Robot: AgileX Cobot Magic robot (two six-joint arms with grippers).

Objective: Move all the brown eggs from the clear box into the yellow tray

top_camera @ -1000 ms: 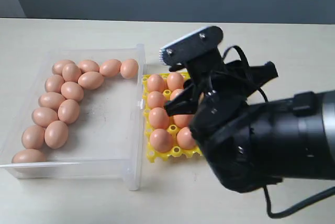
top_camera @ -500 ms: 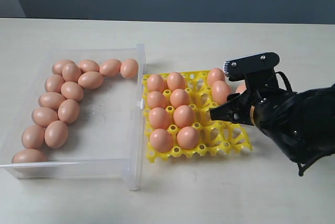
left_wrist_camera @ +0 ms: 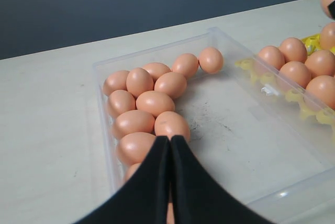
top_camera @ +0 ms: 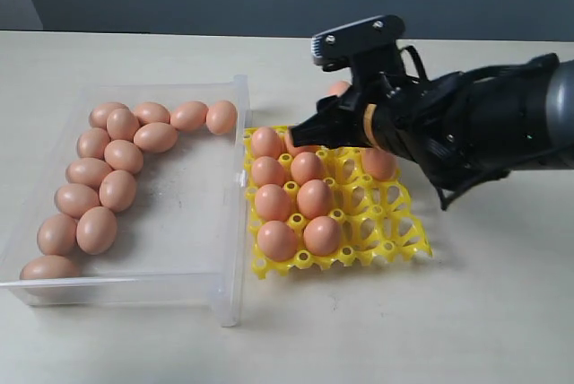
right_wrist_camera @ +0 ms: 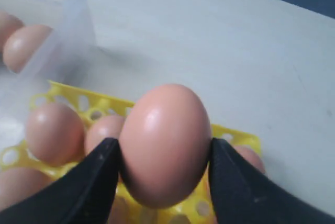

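**A:** How far along is this reckoned to be?

**B:** Under halfway, probably. Fourteen or so brown eggs point(top_camera: 117, 190) are still to be moved from the clear box point(top_camera: 179, 213) at frame left. About nine can be counted in the yellow tray point(top_camera: 386, 222) mid-frame, with some cups hidden by the arm point(top_camera: 484, 124).

**A:** And the fingers?

**B:** A held egg point(right_wrist_camera: 165, 145) is pinched by the right fingers point(right_wrist_camera: 99, 177) over the tray's upper edge, not yet seated. The left fingers point(left_wrist_camera: 157, 182) are pressed together, empty, short of the box.

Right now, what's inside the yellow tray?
Eight eggs sit in the tray, in the cups nearest the box, and one more shows farther right. The arm covers the far cups there, so those can't be seen.
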